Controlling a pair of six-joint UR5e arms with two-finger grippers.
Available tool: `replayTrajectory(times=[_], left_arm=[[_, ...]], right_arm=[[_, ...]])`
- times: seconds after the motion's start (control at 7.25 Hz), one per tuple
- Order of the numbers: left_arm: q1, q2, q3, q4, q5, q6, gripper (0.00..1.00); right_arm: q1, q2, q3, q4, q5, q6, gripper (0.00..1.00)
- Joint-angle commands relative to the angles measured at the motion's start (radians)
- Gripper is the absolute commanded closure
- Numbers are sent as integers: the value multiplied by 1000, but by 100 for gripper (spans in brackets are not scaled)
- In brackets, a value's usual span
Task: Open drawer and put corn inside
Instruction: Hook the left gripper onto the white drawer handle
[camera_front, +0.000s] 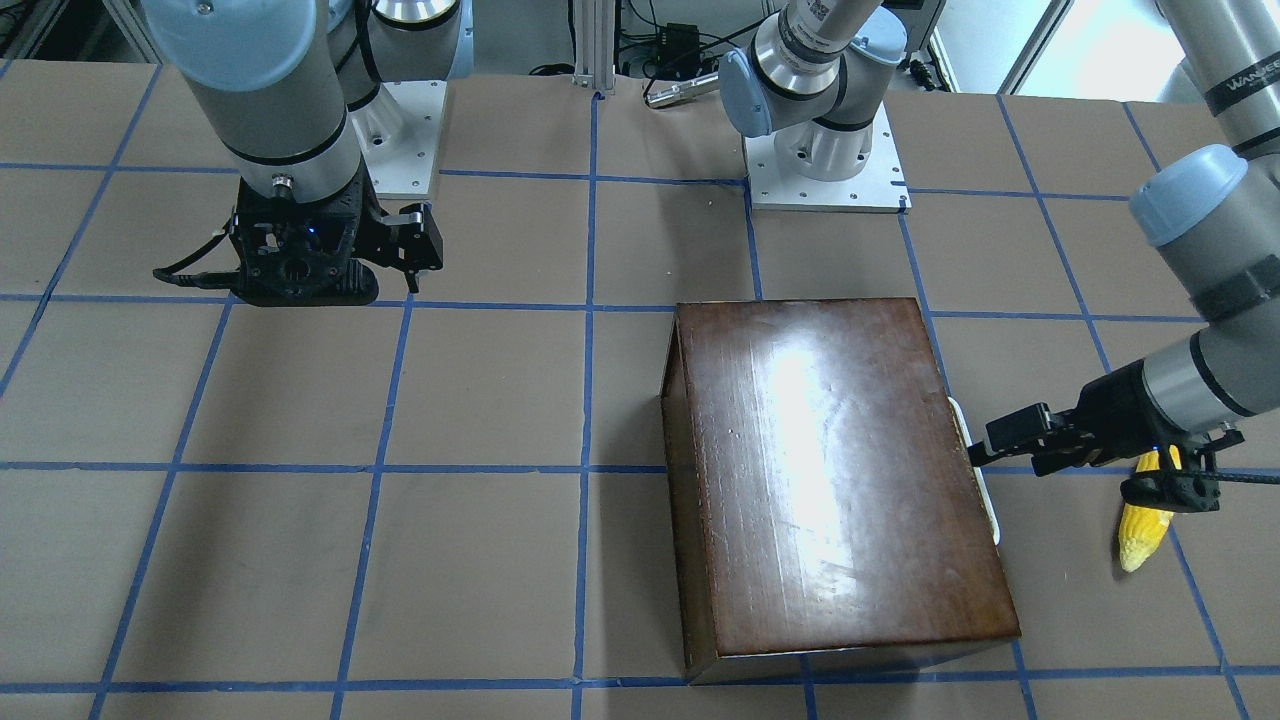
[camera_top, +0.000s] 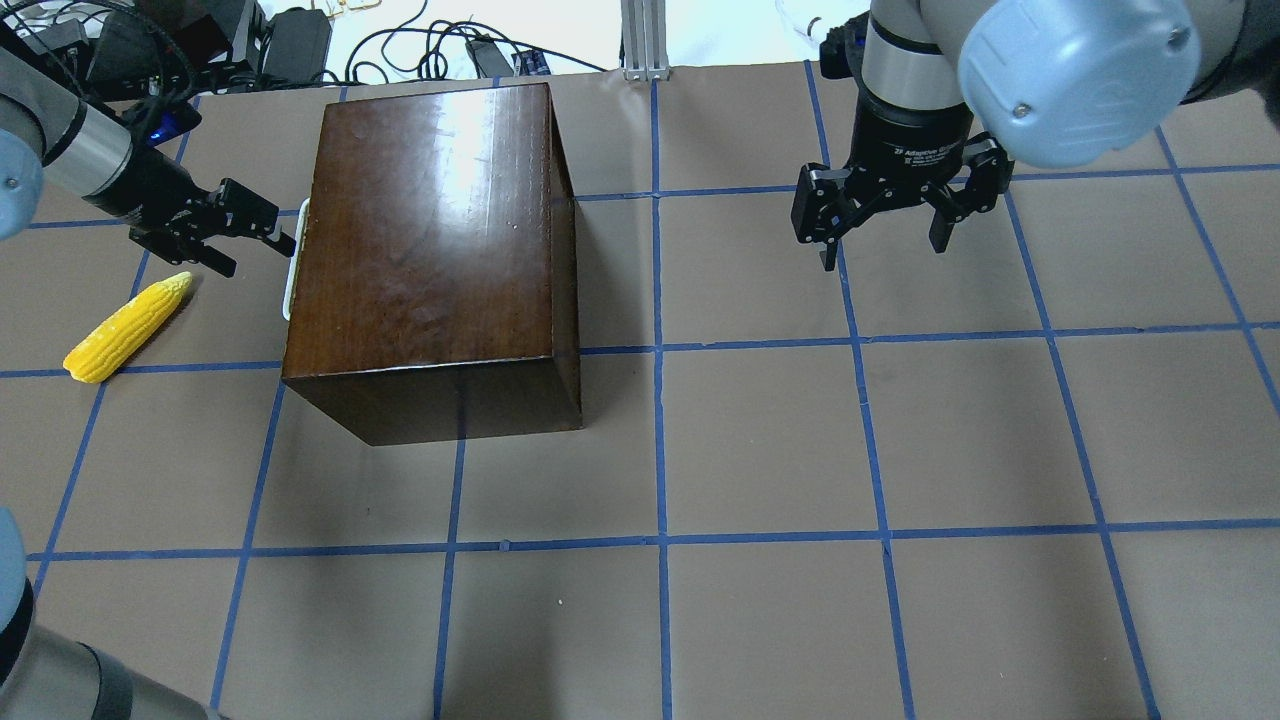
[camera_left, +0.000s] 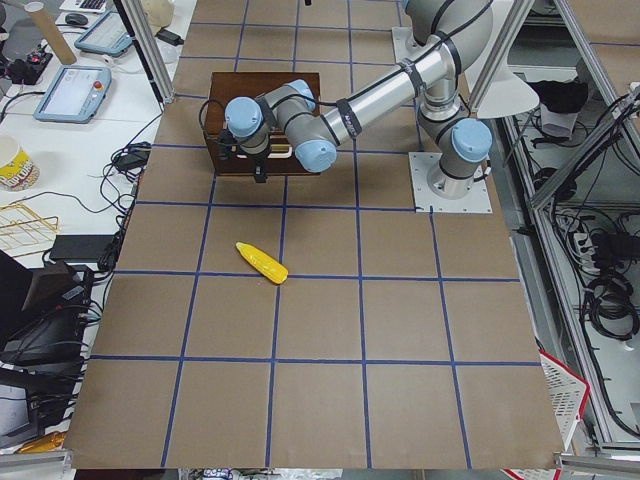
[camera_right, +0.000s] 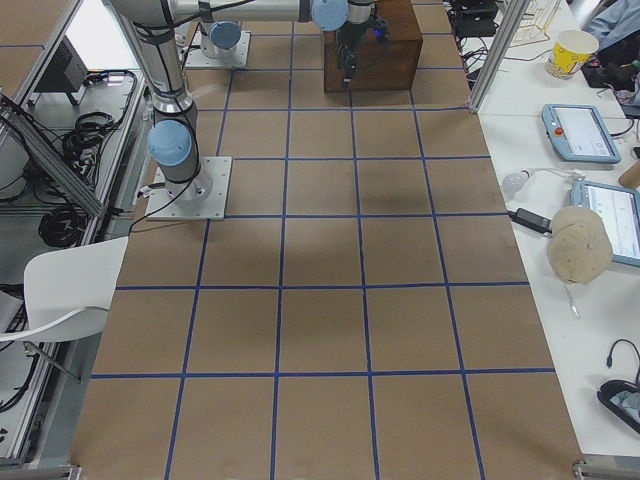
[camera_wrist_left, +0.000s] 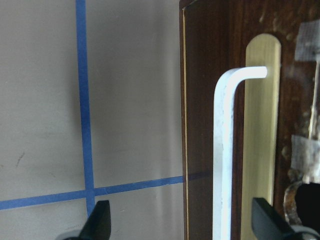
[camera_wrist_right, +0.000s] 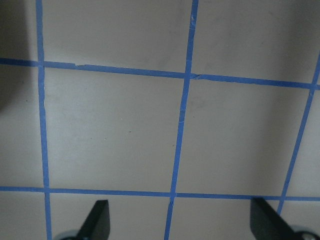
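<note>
The dark-brown cabinet stands with its drawer shut; the drawer front carries a white bar handle on a brass plate. My left gripper is open, level with the handle and just short of it; in the left wrist view the handle runs between the two fingertips. The yellow corn lies on the table beside that gripper, untouched. My right gripper hangs open and empty over bare table.
Brown table covering with a blue tape grid. The arm bases sit at the robot's edge. Cables and boxes lie beyond the far edge behind the cabinet. A side table with tablets and a cup runs along the far edge.
</note>
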Motion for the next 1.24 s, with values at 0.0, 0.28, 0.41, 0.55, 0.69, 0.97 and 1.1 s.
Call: replayTrajectory(times=[0.0, 0.28, 0.41, 0.55, 0.69, 0.97, 1.1], left_arm=[[-2, -16, -1, 0, -2, 0, 0], [-8, -24, -1, 0, -13, 0, 0], [-8, -27, -2, -2, -22, 0, 0], [-8, -35, -7, 0, -22, 0, 0], [-8, -38, -8, 0, -21, 0, 0], [-8, -41, -11, 0, -21, -1, 0], [-8, -48, -11, 0, -19, 0, 0]], right_arm=[[0, 0, 0, 0, 0, 0, 0], [0, 0, 0, 0, 0, 0, 0], [0, 0, 0, 0, 0, 0, 0], [0, 0, 0, 0, 0, 0, 0], [0, 0, 0, 0, 0, 0, 0], [0, 0, 0, 0, 0, 0, 0], [0, 0, 0, 0, 0, 0, 0]])
